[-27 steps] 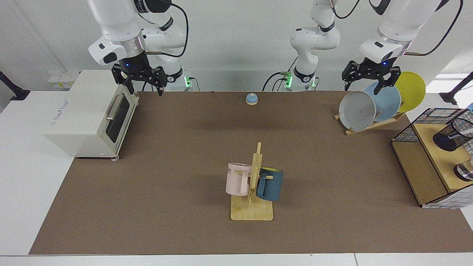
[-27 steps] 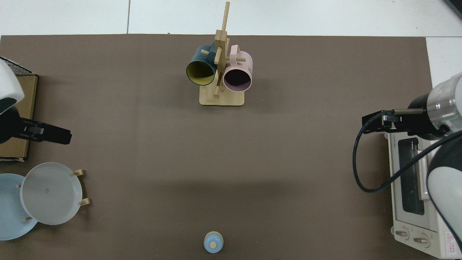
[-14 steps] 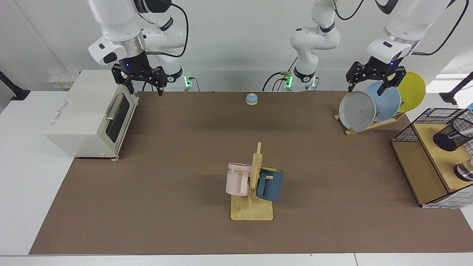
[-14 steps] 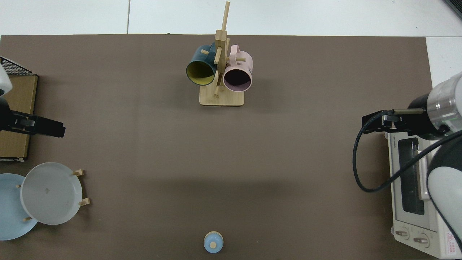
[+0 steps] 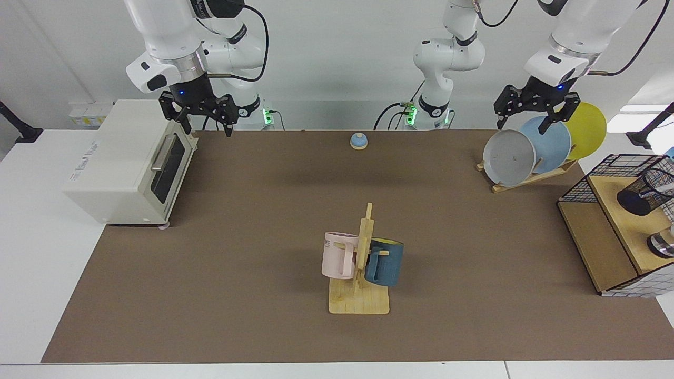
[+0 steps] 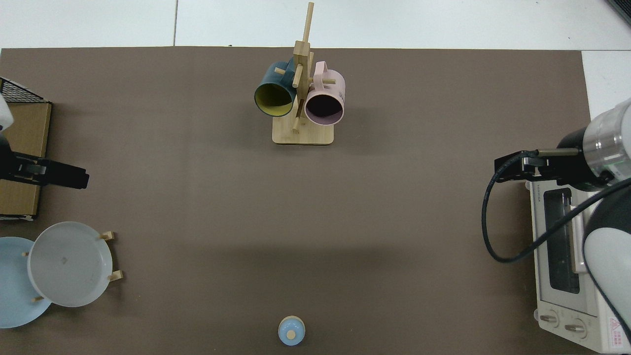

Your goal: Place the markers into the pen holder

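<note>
The pen holder [image 5: 645, 192] is seen on the wooden shelf [image 5: 624, 223] at the worktop's edge nearest the left arm, standing upright with its mouth facing up. A pale stick, maybe a marker [image 5: 666, 187], is glimpsed inside, but too little is shown to be sure. The left claw [image 5: 531, 111] is held spread and empty beside the plates [image 5: 532, 150] at the far edge. The right claw [image 5: 201, 113] is kept waiting, spread and empty, by the toaster oven [image 5: 131, 160]. A marker is judged light, stiff and smooth, so it should be pinched at mid-barrel
</note>
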Tool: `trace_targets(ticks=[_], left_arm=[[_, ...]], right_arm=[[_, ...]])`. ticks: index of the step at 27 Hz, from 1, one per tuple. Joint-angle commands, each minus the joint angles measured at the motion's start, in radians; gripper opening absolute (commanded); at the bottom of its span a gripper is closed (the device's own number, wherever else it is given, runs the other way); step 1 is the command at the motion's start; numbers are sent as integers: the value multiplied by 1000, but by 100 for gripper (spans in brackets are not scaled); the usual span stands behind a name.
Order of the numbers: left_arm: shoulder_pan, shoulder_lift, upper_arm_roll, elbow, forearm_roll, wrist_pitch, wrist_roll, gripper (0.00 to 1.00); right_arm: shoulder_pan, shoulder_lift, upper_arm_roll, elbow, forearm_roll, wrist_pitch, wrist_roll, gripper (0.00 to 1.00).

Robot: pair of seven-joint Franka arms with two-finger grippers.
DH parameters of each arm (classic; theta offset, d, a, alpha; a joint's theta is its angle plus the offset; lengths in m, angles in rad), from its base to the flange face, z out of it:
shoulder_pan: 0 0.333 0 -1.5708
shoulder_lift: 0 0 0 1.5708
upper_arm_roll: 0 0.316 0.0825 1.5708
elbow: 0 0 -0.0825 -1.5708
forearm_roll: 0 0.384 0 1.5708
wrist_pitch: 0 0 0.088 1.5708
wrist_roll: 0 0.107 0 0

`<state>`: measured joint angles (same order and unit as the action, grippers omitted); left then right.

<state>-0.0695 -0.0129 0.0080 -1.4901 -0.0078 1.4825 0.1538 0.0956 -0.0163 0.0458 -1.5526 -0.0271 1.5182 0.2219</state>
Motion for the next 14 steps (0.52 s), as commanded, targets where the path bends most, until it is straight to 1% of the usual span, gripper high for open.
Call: trace_targets(ticks=[1, 6, 14], left_arm=[[2, -15, 1, -12, -17, 5, 6, 100], [2, -15, 3, -13, -17, 27, 4, 100], [2, -15, 6, -15, -17, 27, 3, 100]], right_arm=[[-11, -5, 8, 0, 1, 10, 14, 100], [-13, -5, 8, 0, 1, 10, 14, 100], [-11, -5, 8, 0, 1, 10, 14, 100]])
